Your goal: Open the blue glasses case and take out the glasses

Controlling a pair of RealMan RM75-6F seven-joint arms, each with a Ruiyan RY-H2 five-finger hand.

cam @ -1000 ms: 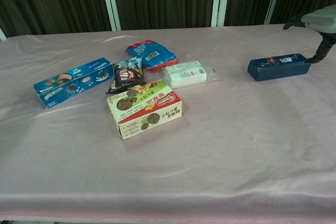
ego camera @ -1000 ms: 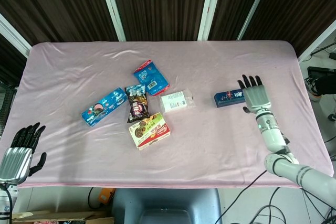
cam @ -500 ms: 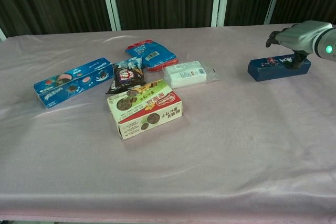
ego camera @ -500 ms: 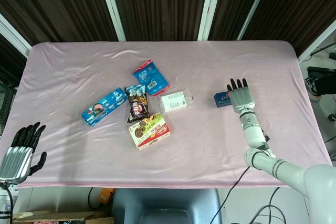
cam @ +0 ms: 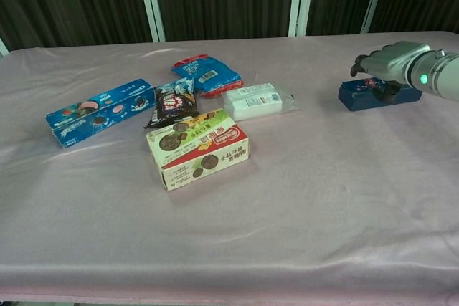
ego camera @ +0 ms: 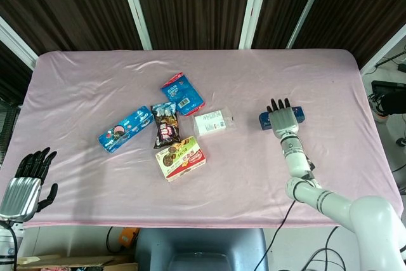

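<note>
The blue glasses case (ego camera: 263, 120) (cam: 358, 94) lies closed on the pink tablecloth at the right side. My right hand (ego camera: 283, 119) (cam: 385, 61) is spread over the case's middle and right part, palm down, fingers reaching past its far edge. In the chest view the thumb hangs down in front of the case; whether the hand touches it I cannot tell. Only the case's two ends show in the head view. My left hand (ego camera: 26, 178) hangs open with fingers apart off the table's near left corner, far from the case. No glasses are visible.
Snacks lie left of centre: a long blue cookie box (ego camera: 124, 129), a dark packet (ego camera: 166, 125), a blue-and-red pouch (ego camera: 183, 93), a white pack (ego camera: 211, 122) nearest the case, and a green-and-red cookie box (ego camera: 181, 158). Bare cloth (cam: 323, 198) lies in front of the case.
My right hand has moved left from beside the case's right end to over the case, covering its middle. The case and my left hand have not moved.
</note>
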